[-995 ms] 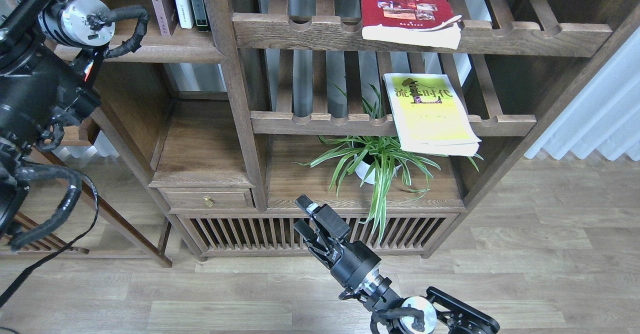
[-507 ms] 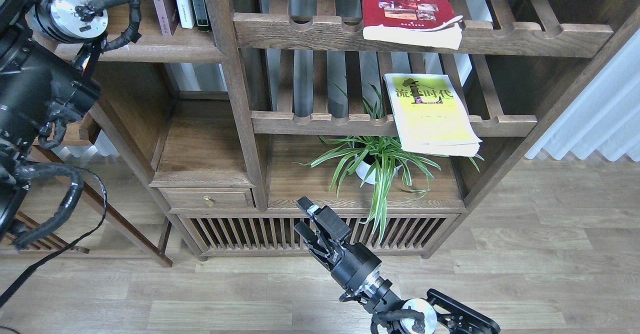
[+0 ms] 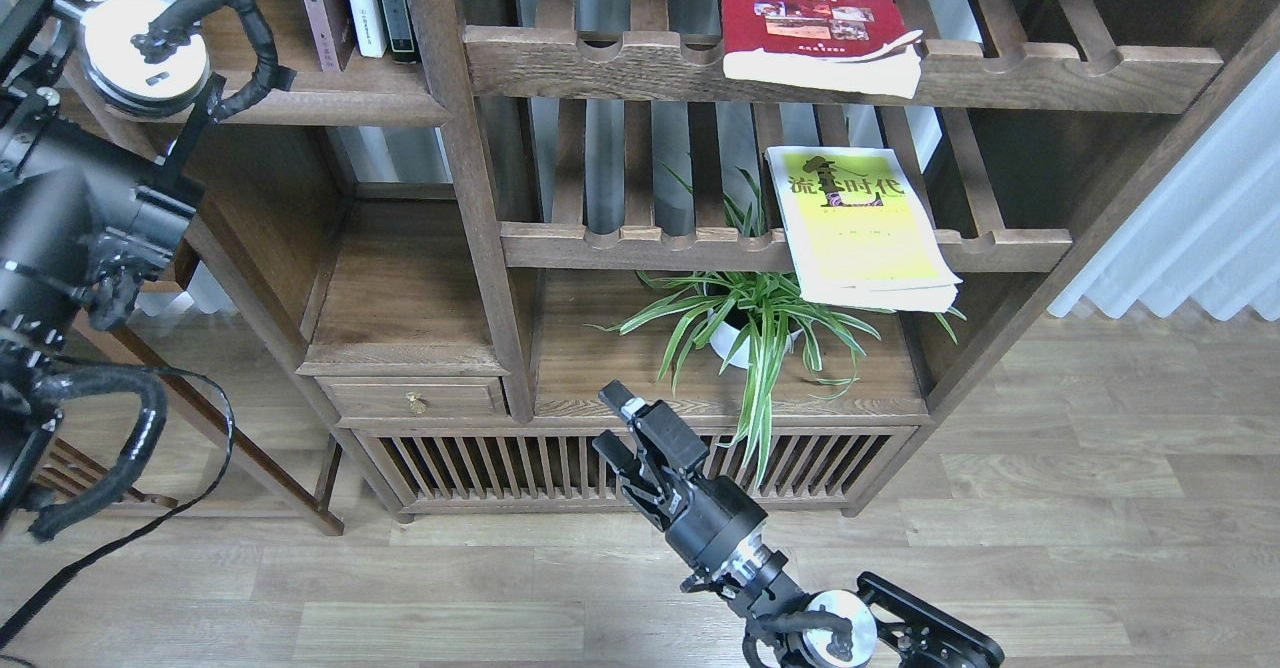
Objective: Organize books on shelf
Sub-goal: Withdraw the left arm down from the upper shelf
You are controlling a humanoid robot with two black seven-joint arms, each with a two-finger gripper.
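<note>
right gripper [image 3: 612, 420] open, empty, low by the cabinet. yellow book [image 3: 860, 225] lies flat on the slatted rack up and right of it, long axis front-to-back. left gripper not visible.

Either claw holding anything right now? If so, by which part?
Right claw is open and empty, low in front of the bookcase. Left claw is out of view, so its hold cannot be told.
</note>
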